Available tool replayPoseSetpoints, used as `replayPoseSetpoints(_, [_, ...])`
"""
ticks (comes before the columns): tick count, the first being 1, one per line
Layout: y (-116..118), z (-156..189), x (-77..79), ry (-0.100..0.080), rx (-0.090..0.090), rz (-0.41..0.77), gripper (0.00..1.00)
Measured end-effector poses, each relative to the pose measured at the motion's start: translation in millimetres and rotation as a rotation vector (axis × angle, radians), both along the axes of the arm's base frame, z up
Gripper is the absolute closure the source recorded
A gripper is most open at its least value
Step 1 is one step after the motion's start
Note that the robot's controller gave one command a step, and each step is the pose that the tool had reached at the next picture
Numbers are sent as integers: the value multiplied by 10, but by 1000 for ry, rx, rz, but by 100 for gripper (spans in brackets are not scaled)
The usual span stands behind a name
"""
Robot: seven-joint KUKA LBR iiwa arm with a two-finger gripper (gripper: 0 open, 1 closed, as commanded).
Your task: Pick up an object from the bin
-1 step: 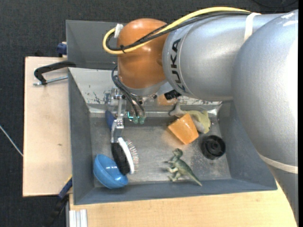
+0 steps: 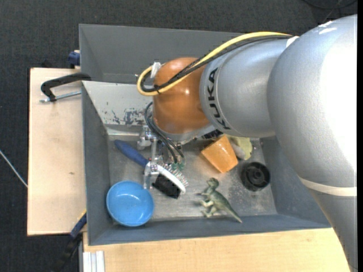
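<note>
While hovering low inside the bin [image 2: 93, 152], pincer [image 2: 159, 163]: hanging right over the black-and-white brush [image 2: 170, 183].
Brush: lying beside the blue bowl [image 2: 130, 203], toward the bin's lower-left corner.
Opening: cannot tell.
Progress: nothing lifted yet.

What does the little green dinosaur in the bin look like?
The dinosaur is a small toy, dull green all over, and looks like plastic. Its head points toward the back of the bin, and its long thin tail stretches out toward the front right corner. It rests on the grey bin floor near the front wall, between the black brush and the black round thing, touching neither.
</note>
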State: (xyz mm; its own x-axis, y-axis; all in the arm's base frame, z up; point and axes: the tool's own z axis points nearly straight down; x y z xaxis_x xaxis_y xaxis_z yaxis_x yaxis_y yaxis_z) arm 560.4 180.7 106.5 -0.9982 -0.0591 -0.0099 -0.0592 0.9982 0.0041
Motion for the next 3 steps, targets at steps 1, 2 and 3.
replayPoseSetpoints(1, [0, 2, 16, -5, 2, -2, 100])
replayPoseSetpoints(2, [58, 221, 8, 1, -2, 51, 100])
replayPoseSetpoints(3, [56, 208, 2, 4, -2, 51, 0])
